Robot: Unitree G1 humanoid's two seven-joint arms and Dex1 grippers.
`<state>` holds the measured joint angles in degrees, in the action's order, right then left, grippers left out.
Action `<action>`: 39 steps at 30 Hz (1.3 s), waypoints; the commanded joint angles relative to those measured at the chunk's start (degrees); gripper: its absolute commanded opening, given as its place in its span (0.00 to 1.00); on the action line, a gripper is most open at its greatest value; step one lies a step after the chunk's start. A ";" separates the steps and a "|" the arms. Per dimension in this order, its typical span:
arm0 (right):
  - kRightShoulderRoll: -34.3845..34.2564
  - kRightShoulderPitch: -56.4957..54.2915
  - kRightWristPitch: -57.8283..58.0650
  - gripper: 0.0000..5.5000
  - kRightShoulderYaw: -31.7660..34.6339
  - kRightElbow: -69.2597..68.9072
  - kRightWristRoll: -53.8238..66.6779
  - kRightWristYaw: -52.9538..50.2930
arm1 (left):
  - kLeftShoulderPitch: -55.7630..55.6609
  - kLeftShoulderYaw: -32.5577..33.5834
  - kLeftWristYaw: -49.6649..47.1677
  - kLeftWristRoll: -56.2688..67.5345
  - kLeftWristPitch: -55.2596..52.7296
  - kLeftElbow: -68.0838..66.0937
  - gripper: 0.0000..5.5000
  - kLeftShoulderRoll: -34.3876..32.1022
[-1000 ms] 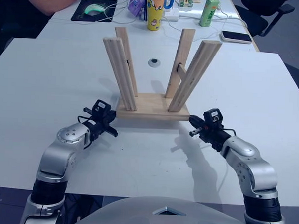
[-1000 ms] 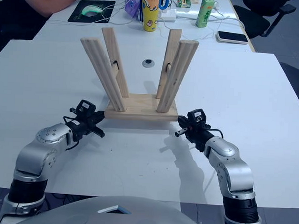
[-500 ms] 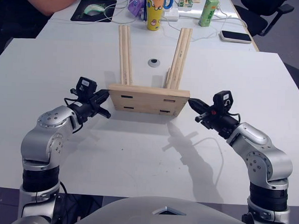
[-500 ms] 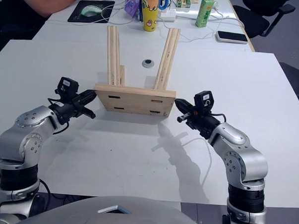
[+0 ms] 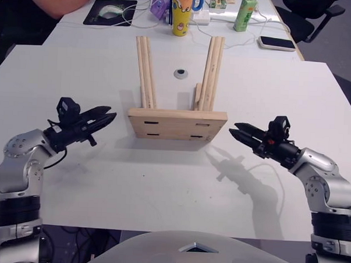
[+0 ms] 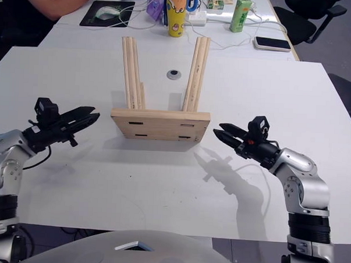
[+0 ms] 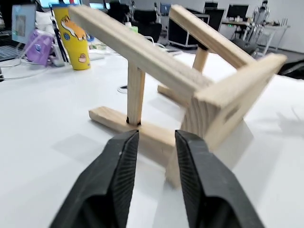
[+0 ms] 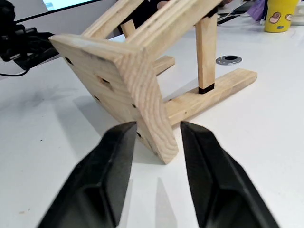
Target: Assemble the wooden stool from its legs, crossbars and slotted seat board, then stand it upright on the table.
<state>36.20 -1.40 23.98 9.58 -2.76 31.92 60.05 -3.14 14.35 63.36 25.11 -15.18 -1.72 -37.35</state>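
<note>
1. Stool (image 5: 208, 80) lies on its side on the table (image 5: 161, 189), between the left jaws and right jaws, touching neither.
2. Seat (image 6: 160, 125) stands on edge; legs (image 5: 145, 72) point away from both jaws.
3. Left jaws: released.
4. Right jaws: released.

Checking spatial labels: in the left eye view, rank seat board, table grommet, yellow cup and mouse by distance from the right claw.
1. seat board, beside the right claw
2. table grommet, beyond the board
3. yellow cup, farther back, centre
4. mouse, back left
</note>
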 commanded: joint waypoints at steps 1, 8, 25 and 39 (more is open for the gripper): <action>3.03 -3.39 -3.60 0.44 -3.58 4.90 -3.01 6.65 | -4.24 -4.60 6.10 -2.39 4.54 -4.10 0.40 -2.64; 1.12 -13.99 -16.03 0.63 -11.59 19.47 -12.28 12.73 | -13.37 -12.10 12.43 -7.11 11.46 -14.00 0.58 -2.49; -4.32 -28.36 -19.65 0.43 -14.49 32.92 -14.15 21.06 | -24.57 -18.43 18.40 -10.05 19.37 -27.17 0.40 0.99; 5.86 -38.93 21.39 0.29 -12.34 15.67 2.74 31.75 | -34.93 -12.89 23.80 12.35 -32.15 -12.48 0.28 -7.29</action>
<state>37.70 -34.15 29.71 -3.52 21.92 24.28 88.78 -30.64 -0.63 86.13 26.16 -23.92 -20.08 -40.51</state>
